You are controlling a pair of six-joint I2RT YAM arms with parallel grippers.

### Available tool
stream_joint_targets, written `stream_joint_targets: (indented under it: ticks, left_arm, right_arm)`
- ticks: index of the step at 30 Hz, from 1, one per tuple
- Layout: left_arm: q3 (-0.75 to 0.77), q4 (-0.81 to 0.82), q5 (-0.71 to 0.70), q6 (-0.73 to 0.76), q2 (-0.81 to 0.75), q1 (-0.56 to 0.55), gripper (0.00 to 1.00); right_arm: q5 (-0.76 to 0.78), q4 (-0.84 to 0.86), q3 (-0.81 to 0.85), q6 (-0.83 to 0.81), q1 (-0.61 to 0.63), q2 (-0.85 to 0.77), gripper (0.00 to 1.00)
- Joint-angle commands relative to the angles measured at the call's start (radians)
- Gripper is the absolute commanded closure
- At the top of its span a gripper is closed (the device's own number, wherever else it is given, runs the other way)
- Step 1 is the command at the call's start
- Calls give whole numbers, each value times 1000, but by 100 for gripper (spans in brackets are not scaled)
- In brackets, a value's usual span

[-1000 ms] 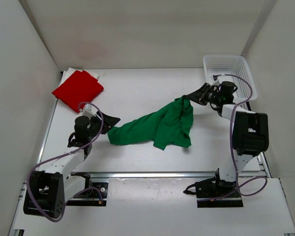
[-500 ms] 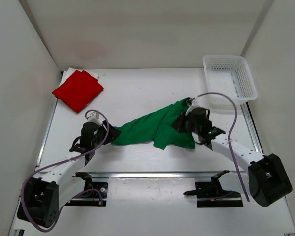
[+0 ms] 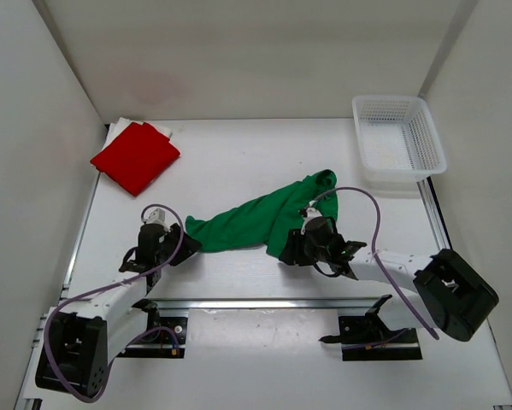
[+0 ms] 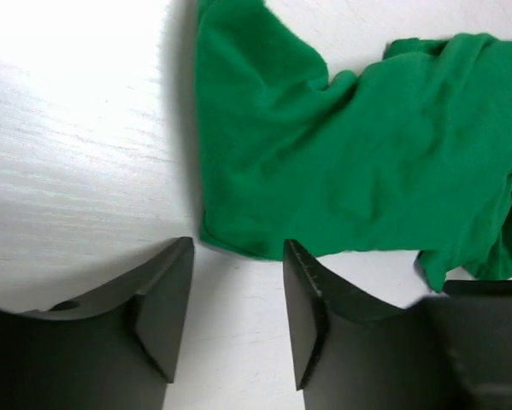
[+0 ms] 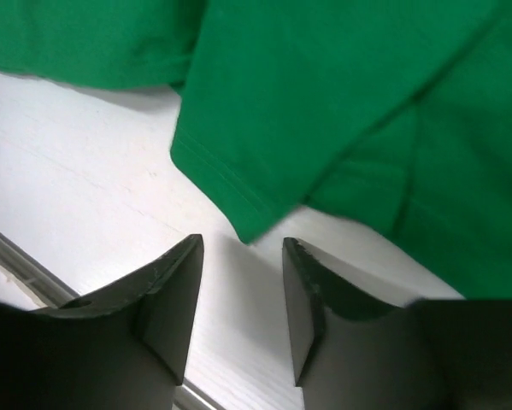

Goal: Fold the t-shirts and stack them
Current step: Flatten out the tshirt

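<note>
The green t-shirt (image 3: pixel 264 220) lies crumpled in a long band across the middle of the table. My left gripper (image 3: pixel 185 248) stands open just short of its left end (image 4: pixel 238 243), with bare table between the fingers. My right gripper (image 3: pixel 285 254) is open too, its fingers apart just below a hemmed corner of the green cloth (image 5: pixel 247 224). The red t-shirt (image 3: pixel 136 155) lies folded at the back left on top of the white one (image 3: pixel 121 125), of which only an edge shows.
A white lattice basket (image 3: pixel 398 138) stands at the back right. White walls close the table at the left, back and right. A metal rail (image 3: pixel 264 301) runs along the near edge, close to the right gripper.
The right gripper has let go of the shirt's upper right end near the basket, swung down to its near edge and opened. The left gripper slid a little nearer. The cloth has settled lower.
</note>
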Motion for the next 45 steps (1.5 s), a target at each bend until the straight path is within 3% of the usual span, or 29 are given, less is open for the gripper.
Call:
stream_joint_targets:
  ticks: [1, 3, 5, 8, 10, 12, 17, 23, 25, 27, 30, 32, 33, 36, 40, 42, 45]
  left_arm:
    - [-7, 28, -11, -3, 16, -10, 45]
    - [-4, 51, -17, -3, 40, -25, 51]
    - [-2, 77, -32, -9, 76, -53, 60]
    - [30, 122, -22, -31, 126, -64, 77]
    - [68, 136, -15, -42, 142, -50, 93]
    - [137, 110, -8, -36, 140, -36, 100]
    - [430, -74, -41, 27, 100, -65, 100]
    - [576, -338, -138, 144, 10, -137, 99]
    - [559, -432, -164, 216, 2, -134, 93]
    - [503, -537, -167, 274, -1, -116, 80]
    - [463, -579, -167, 307, 28, -140, 68]
    - [478, -575, -199, 287, 40, -195, 62]
    - [470, -555, -174, 273, 47, -158, 54]
    - [394, -475, -63, 227, -8, -12, 45]
    - [259, -368, -28, 146, -82, 106, 52]
    - [203, -285, 67, 48, -73, 175, 59]
    - [80, -63, 135, -118, -27, 266, 51]
  right_arm:
    - [64, -31, 30, 10, 21, 71, 63]
    - [99, -72, 66, 1, 41, 121, 67]
    - [162, -103, 101, -19, 59, 138, 83]
    - [162, -110, 107, -19, 45, 134, 100]
    - [177, -107, 106, -34, 35, 74, 100]
    - [164, -109, 95, -42, 6, 4, 100]
    - [67, -170, 83, -100, -180, -253, 100]
    - [-28, -291, 44, -126, -315, -469, 100]
    - [-5, -296, 9, -108, -298, -495, 100]
    - [26, -319, -14, -83, -242, -534, 100]
    - [62, -330, -54, -54, -224, -564, 100]
    - [29, -337, -89, -51, -279, -587, 100]
    - [-5, -331, -92, -52, -292, -606, 100]
    - [-52, -339, -111, -60, -356, -639, 100]
    - [-45, -341, -132, -69, -343, -632, 100]
    - [-52, -322, -135, -60, -326, -611, 100]
    - [-62, -276, -138, -69, -298, -574, 100]
